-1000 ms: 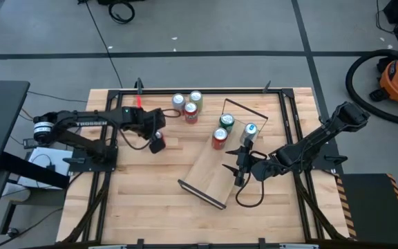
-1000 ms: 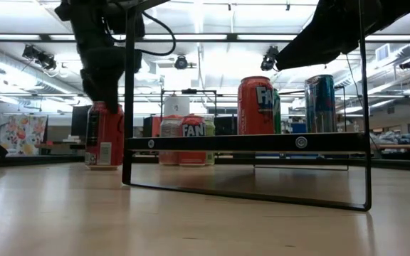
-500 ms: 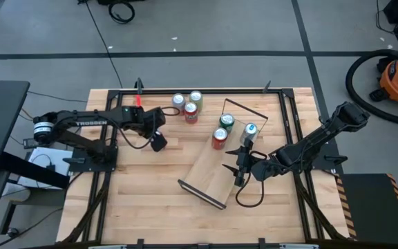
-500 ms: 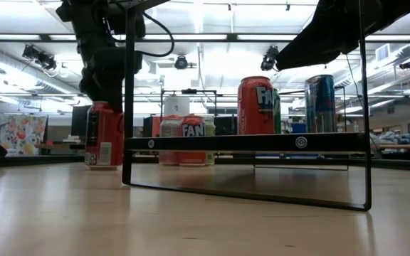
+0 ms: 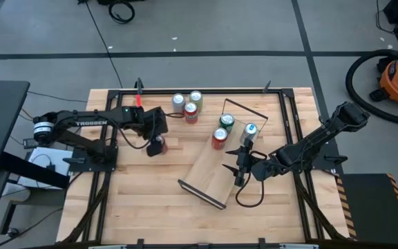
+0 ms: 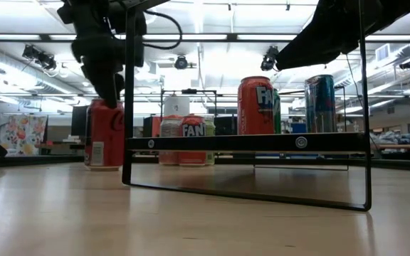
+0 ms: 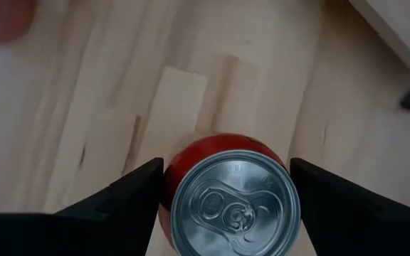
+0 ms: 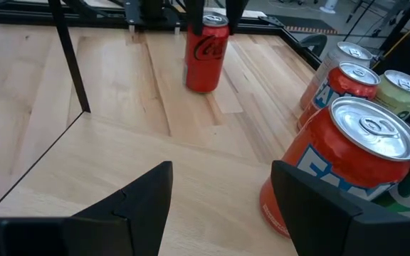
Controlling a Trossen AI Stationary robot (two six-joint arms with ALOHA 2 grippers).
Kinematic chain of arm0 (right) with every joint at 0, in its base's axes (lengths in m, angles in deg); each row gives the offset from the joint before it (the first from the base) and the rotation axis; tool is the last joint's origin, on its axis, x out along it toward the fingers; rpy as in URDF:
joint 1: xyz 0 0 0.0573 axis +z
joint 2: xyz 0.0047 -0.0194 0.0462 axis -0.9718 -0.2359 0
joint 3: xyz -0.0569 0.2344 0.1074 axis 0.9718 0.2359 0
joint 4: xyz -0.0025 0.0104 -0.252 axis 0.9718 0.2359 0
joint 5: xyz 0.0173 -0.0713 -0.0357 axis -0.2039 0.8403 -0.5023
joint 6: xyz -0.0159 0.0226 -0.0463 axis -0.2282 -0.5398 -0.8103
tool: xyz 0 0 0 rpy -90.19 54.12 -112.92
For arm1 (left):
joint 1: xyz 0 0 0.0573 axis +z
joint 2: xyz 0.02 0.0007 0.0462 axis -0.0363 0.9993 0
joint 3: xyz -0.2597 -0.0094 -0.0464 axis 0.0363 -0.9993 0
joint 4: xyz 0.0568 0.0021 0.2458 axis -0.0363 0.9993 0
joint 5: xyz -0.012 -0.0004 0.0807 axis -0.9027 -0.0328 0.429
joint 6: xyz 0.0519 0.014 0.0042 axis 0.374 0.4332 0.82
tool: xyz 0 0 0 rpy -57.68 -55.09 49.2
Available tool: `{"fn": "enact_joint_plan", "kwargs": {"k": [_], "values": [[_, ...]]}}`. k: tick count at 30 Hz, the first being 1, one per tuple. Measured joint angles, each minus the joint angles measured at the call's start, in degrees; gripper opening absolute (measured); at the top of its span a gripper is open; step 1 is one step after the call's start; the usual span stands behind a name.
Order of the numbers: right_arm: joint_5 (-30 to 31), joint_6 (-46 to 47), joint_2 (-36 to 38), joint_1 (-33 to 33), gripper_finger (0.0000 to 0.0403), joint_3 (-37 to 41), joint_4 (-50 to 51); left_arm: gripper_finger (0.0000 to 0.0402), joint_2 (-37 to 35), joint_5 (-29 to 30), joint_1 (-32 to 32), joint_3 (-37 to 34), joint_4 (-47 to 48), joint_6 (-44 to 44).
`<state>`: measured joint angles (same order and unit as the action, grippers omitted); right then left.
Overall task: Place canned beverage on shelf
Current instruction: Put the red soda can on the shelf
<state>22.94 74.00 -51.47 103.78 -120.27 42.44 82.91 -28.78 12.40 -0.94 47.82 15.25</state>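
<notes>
A: The red cola can [image 7: 235,195] stands upright on the tabletop [image 5: 150,200], well left of the shelf [image 5: 221,162]. Its lid is unopened, so it is probably full: fairly heavy, rigid, smooth-walled and likely slippery. A squeeze across the middle of the wall looks the safest hold.

B: The left gripper [image 7: 226,181] is already there, one finger on each side of the can, right against its wall. Whether it has truly clamped on cannot be told.

A: And the shelf?

B: It lies diagonally on the table and already carries three cans at its far end: an orange one [image 5: 219,139], a green one [image 5: 226,122] and a blue one [image 5: 249,131]. The near stretch of plank is bare.

A: The right gripper [image 8: 219,192]?

B: It hovers over the shelf with its fingers apart, holding nothing. Three more cans [image 5: 187,105] wait near the table's back edge.
</notes>
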Motion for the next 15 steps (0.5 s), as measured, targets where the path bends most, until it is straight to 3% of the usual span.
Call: {"fn": "enact_joint_plan", "kwargs": {"k": [9, 15], "values": [[0.0, 0.0, 0.0, 0.0, 0.0250, 0.0, 0.1, 0.0291, 0.1, -3.7, 0.0, -0.1, -1.8, 18.5], [0.0, 0.0, 0.0, 0.0, 0.0250, 0.0, 0.7, 0.0291, 0.1, -3.4, -1.7, -0.2, -4.9, 21.4]]}}
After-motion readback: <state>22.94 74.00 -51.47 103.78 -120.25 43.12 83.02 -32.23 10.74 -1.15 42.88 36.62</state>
